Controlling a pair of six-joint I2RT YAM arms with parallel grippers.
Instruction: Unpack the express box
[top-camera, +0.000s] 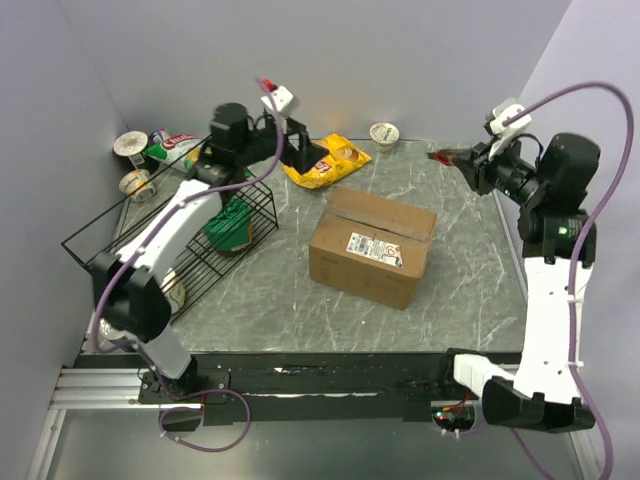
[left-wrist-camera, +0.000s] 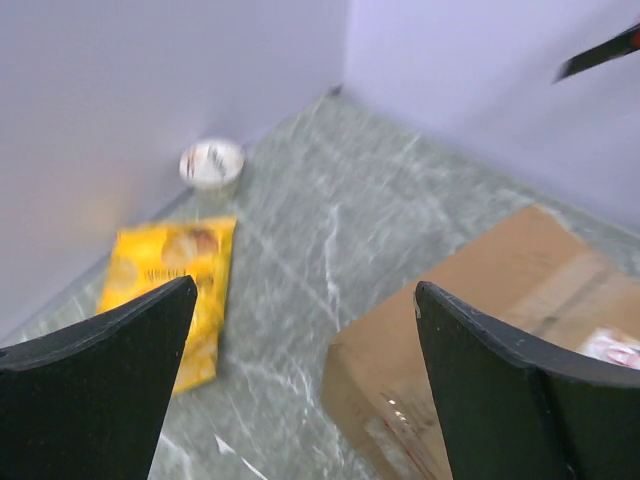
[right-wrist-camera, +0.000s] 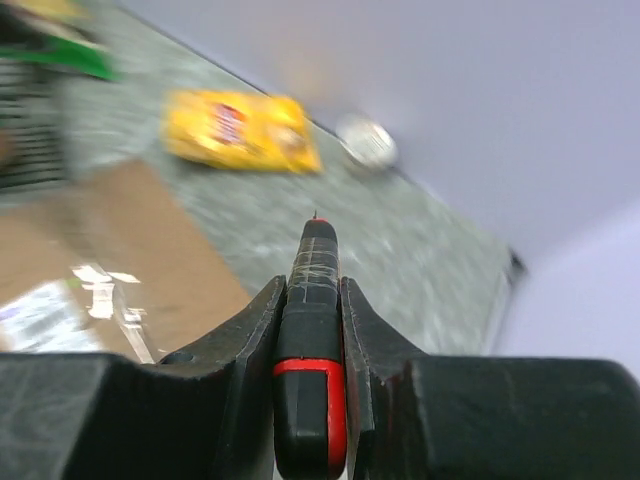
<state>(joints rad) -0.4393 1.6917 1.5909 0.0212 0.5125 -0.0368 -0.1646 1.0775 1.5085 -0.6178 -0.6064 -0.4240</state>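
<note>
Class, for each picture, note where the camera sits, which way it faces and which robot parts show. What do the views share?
Top external: above and behind, looking down at the brown cardboard box; left arm and right arm show.
Left wrist: on that arm, looking past the open left fingers towards the back corner.
Right wrist: looks along the right fingers, shut on a black-and-red tool.
Shared: the box and a yellow snack bag.
</note>
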